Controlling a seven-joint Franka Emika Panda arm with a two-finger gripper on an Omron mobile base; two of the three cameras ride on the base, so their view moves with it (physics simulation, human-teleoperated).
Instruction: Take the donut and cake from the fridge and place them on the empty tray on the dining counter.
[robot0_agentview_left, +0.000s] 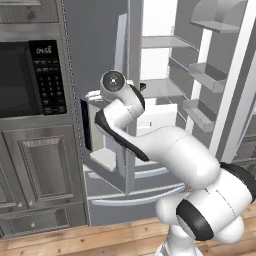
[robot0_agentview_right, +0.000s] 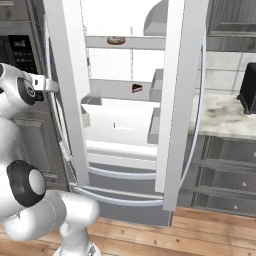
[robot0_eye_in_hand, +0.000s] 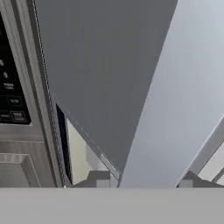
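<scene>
Both fridge (robot0_agentview_right: 125, 107) doors stand open, white interior exposed. Donut (robot0_agentview_right: 116, 40) sits on upper shelf; cake (robot0_agentview_right: 137, 88) on the shelf below, toward its right end. Gripper (robot0_eye_in_hand: 142, 180) held close against the left door's edge, fingertips (robot0_eye_in_hand: 99, 179) apart, the door's handle between them. Microwave (robot0_agentview_left: 31, 77) sits left of fridge

Fridge open, both pastries on its shelves.
I see the grey fridge (robot0_agentview_right: 175, 100) with both doors open, white interior exposed; the glazed donut (robot0_agentview_right: 116, 40) lies on the upper shelf, the dark cake (robot0_agentview_right: 137, 88) wedge one shelf lower, further right.
</scene>
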